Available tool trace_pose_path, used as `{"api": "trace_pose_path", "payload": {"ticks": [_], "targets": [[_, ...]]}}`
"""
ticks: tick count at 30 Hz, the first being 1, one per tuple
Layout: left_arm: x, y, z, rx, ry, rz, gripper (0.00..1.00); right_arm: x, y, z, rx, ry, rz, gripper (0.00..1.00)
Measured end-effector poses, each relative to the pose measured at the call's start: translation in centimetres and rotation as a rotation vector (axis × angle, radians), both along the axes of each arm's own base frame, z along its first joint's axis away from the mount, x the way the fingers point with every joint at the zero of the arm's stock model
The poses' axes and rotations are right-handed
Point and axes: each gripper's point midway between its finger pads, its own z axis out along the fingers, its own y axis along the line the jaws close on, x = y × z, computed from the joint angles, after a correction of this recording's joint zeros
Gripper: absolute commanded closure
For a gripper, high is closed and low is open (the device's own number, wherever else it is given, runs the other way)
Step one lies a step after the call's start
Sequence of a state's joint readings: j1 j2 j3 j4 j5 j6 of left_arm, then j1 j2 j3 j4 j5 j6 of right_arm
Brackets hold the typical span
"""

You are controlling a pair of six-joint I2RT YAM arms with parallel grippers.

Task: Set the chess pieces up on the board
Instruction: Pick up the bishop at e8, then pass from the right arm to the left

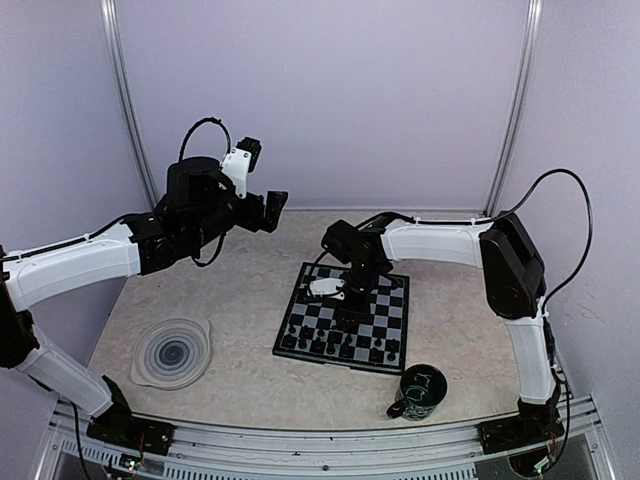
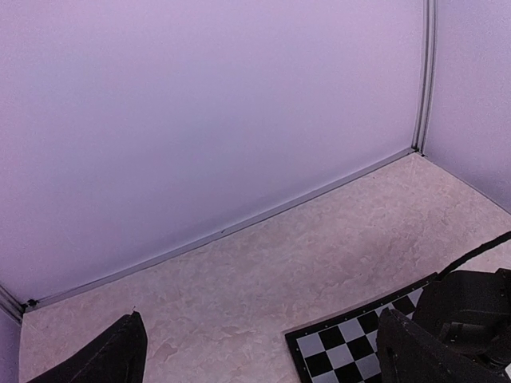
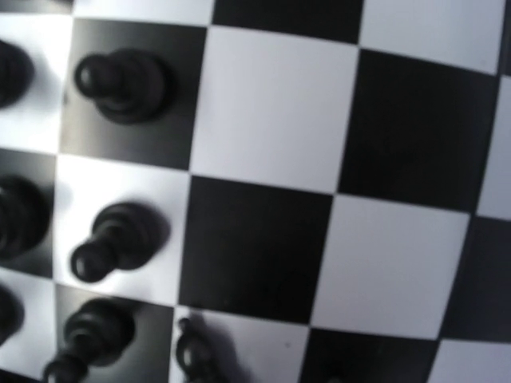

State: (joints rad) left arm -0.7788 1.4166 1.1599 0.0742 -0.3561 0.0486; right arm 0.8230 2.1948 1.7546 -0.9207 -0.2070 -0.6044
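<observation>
The board (image 1: 345,320) lies flat in the middle of the table. Black chess pieces (image 1: 335,348) stand in its two near rows. My right gripper (image 1: 352,298) points down, low over the board's middle. Its fingers do not show in the right wrist view, which shows close board squares (image 3: 271,112), several pawns (image 3: 120,84) at the left and one piece (image 3: 196,355) at the bottom edge. My left gripper (image 1: 272,210) is raised left of the board, open and empty. In the left wrist view its fingers (image 2: 108,359) stand wide apart, with the board's corner (image 2: 343,343) below.
A dark green mug (image 1: 420,392) stands near the board's front right corner. A round grey spiral plate (image 1: 172,352) lies at the front left. Purple walls close in the back and sides. The right arm (image 2: 471,311) shows in the left wrist view.
</observation>
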Motion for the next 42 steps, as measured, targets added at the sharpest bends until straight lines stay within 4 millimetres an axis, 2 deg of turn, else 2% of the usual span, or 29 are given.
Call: {"api": "trace_pose_path", "payload": {"ticks": [7,13,18,24,27,30,34,36,38,40,42], "targets": [[0.0,0.0,0.0,0.0,0.0,0.0,0.01,0.1,-0.2,-0.3,-0.009,-0.007,0.001,0.63],[0.0,0.0,0.0,0.0,0.0,0.0,0.01,0.4,-0.3,-0.3,-0.001,-0.014,-0.001,0.76],[0.0,-0.1,0.0,-0.001,0.001,-0.006,0.01,0.6,-0.2,-0.3,0.014,-0.015,-0.005,0.83],[-0.1,-0.2,0.0,-0.003,0.002,-0.011,0.01,0.9,-0.6,0.0,0.063,0.02,-0.032,0.86],[-0.1,-0.2,0.0,-0.012,0.005,-0.013,0.01,2.0,-1.5,0.6,0.124,0.062,-0.09,0.86],[-0.1,-0.6,0.1,-0.029,0.01,-0.035,0.01,3.8,-2.9,2.5,0.233,0.103,-0.169,0.86],[-0.6,-2.6,-0.7,-0.076,0.054,-0.129,0.02,6.3,-4.6,7.1,0.468,0.173,-0.251,0.86],[-0.9,-3.8,-1.5,-0.108,0.091,-0.185,0.1,7.4,-5.4,9.5,0.589,0.207,-0.272,0.86],[-1.3,-5.4,-2.3,-0.161,0.143,-0.261,0.25,7.8,-6.2,11.3,0.688,0.24,-0.279,0.85],[-1.6,-6.7,-2.9,-0.223,0.195,-0.329,0.36,7.3,-6.5,12.4,0.757,0.284,-0.273,0.85],[-2.0,-8.2,-3.3,-0.298,0.247,-0.412,0.42,6.5,-6.4,12.9,0.799,0.325,-0.256,0.85]]}}
